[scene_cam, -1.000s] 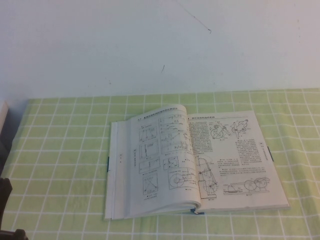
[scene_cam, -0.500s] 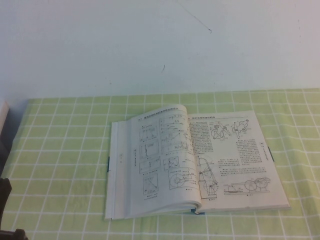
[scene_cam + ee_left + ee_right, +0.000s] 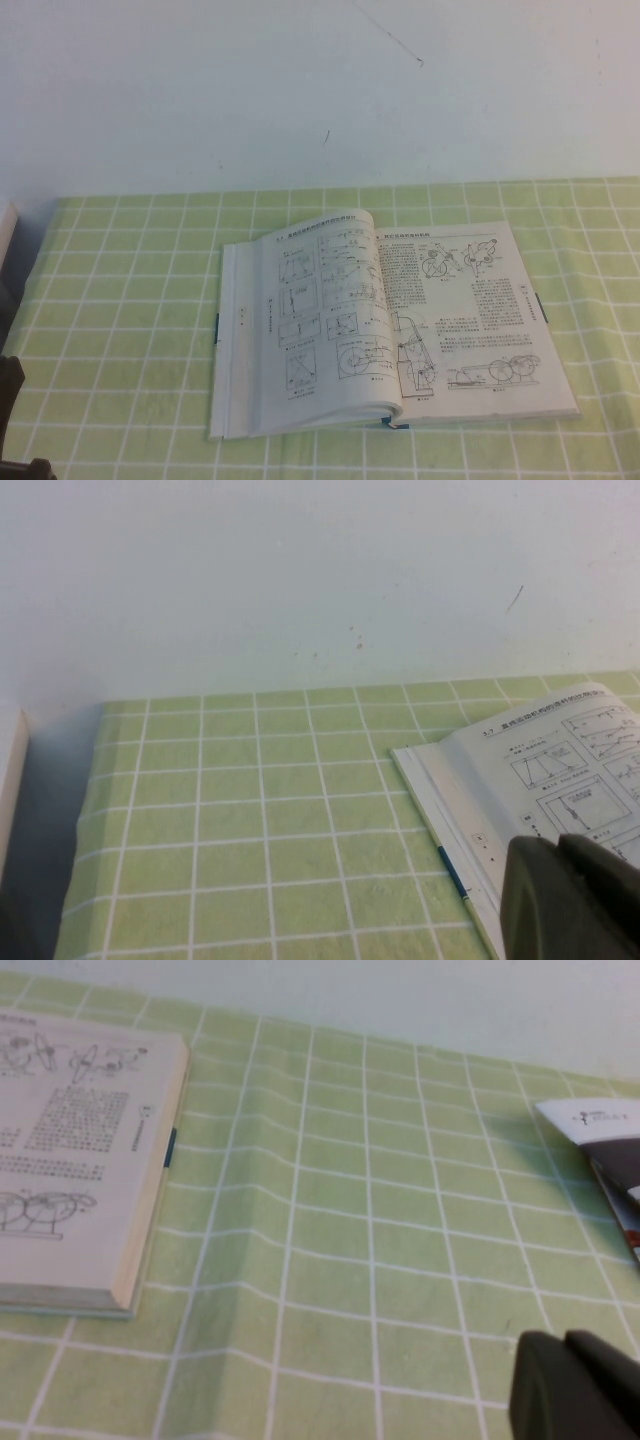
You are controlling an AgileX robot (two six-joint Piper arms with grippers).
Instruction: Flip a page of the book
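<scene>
The book lies open on the green checked tablecloth, near the middle of the table in the high view. Its white pages show black text and line diagrams, and its left-hand pages arch up by the spine. In the left wrist view my left gripper hangs shut and empty, well to the left of the book. In the right wrist view my right gripper is shut and empty over bare cloth, well to the right of the book. Only the left gripper's fingers show in the high view.
A dark part of the left arm shows at the lower left corner of the high view. A pale box edge stands at the table's far left. A printed leaflet lies on the cloth right of the book. A white wall backs the table.
</scene>
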